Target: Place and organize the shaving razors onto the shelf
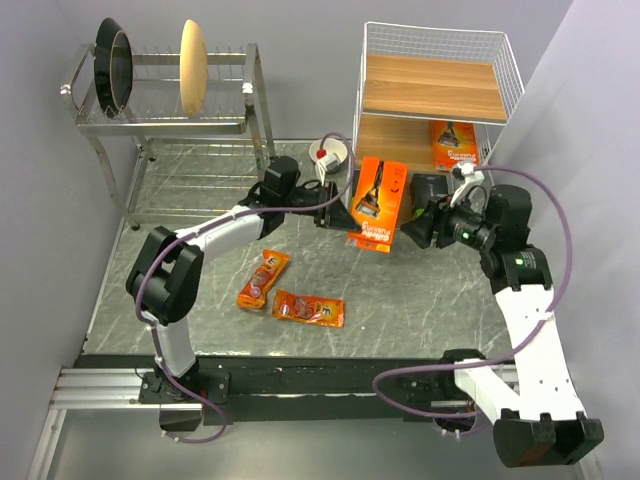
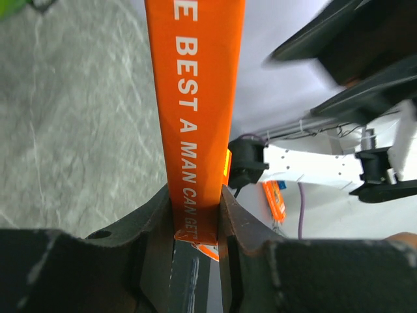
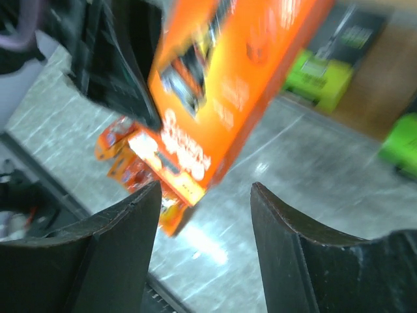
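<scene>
My left gripper (image 1: pixel 337 214) is shut on the edge of a flat orange razor card (image 1: pixel 380 200) and holds it upright above the table's middle. In the left wrist view the card (image 2: pixel 195 98) stands clamped between both fingers of that gripper (image 2: pixel 195 208). Just right of the card, my right gripper (image 1: pixel 415 228) is open with nothing between its fingers; its wrist view shows the card (image 3: pixel 221 85) ahead of that gripper (image 3: pixel 205 189). Another orange card (image 1: pixel 455 145) stands on a low board of the shelf (image 1: pixel 440 85). Two narrow orange blister packs (image 1: pixel 263 278) (image 1: pixel 308 308) lie on the table. Two dark boxes with lime-green ends (image 3: pixel 326 68) (image 3: pixel 401 143) lie by the brown board.
A steel dish rack (image 1: pixel 170 120) with plates stands at the back left. A white cup-like object with a red part (image 1: pixel 330 158) sits behind the left gripper. Grey walls close in on both sides.
</scene>
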### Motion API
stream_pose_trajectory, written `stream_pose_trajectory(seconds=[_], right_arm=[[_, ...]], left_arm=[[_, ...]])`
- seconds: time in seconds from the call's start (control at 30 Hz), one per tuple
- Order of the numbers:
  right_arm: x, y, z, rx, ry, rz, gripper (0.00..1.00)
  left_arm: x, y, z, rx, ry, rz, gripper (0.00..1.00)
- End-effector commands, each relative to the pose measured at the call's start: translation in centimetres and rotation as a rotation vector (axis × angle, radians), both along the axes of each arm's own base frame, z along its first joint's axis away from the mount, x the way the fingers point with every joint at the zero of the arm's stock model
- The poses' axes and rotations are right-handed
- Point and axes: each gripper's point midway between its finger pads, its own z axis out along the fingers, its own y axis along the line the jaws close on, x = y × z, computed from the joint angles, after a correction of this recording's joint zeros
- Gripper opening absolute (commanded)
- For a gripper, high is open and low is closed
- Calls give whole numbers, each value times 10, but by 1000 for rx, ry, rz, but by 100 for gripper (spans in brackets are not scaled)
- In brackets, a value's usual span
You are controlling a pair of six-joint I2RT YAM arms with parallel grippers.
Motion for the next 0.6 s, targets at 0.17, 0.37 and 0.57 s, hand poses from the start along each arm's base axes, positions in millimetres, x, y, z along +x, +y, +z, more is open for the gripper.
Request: stream_pose_trajectory(seconds=[0.17,0.37,0.57], right_arm=[[8,23,-11,159,92,94,65],[1,32,-20,177,106,162,60],[2,43,-31,200,125,189,50]], left_arm=[[36,-9,58,-147,-76,41,25],[56,-20,61,-165,-56,65,28],[68,-25,67,-172,-60,83,29]])
